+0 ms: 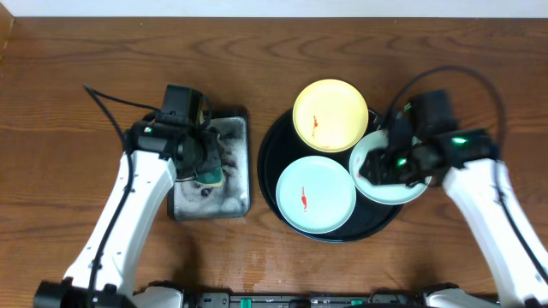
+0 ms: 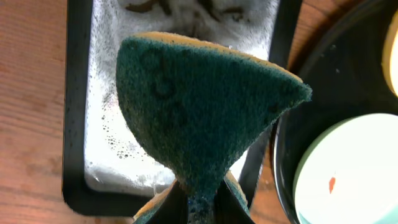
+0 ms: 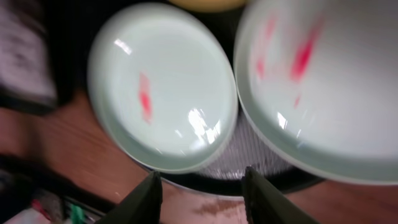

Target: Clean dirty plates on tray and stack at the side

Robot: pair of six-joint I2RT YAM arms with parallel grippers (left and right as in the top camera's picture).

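The black tray [image 1: 276,147] holds three plates: a pale yellow plate [image 1: 330,115] at the back, a mint plate [image 1: 315,195] at the front, and a second mint plate [image 1: 396,190] over the right rim. Each has a red smear. My right gripper [image 1: 385,162] is open and empty above the right mint plate. Its blurred wrist view shows both mint plates [image 3: 161,93] [image 3: 323,87] and the tray rim [image 3: 249,158] beyond the fingers [image 3: 205,196]. My left gripper [image 2: 199,208] is shut on a green-and-yellow sponge [image 2: 205,106], held over the soap dish.
A black rectangular dish of white foam [image 1: 231,198] stands left of the tray, under my left gripper [image 1: 204,161]; it also shows in the left wrist view [image 2: 78,93]. The table is brown wood [image 1: 68,103].
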